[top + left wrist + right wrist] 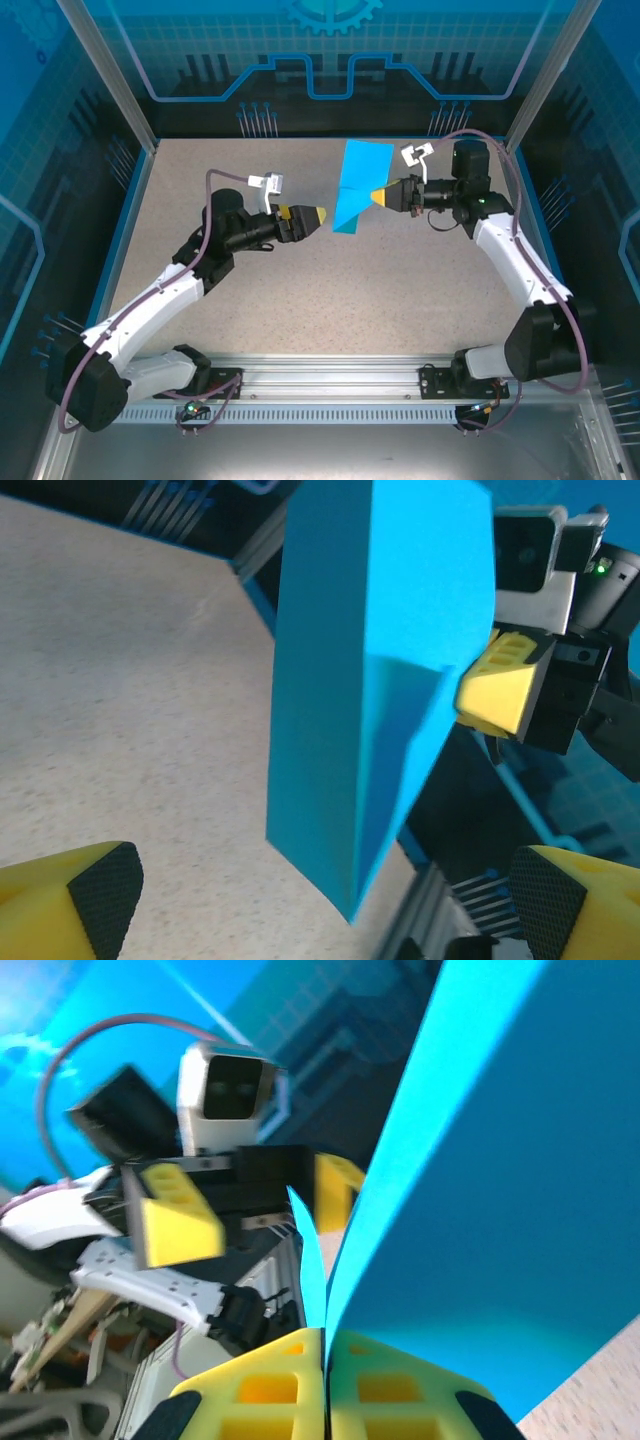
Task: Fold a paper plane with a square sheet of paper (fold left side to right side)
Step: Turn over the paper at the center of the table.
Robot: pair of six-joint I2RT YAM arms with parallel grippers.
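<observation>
Right wrist view, nearest first: the right gripper [325, 1380] has its yellow fingers pressed together on an edge of the folded teal paper sheet [500, 1210], holding it up in mid-air. I'd judge the sheet feather-light, floppy and easily creased, so best pinched close to a fold, where it is stiffer. Beyond it, the left gripper [255, 1210] hangs spread wide, gripping nothing, just short of the sheet.
</observation>
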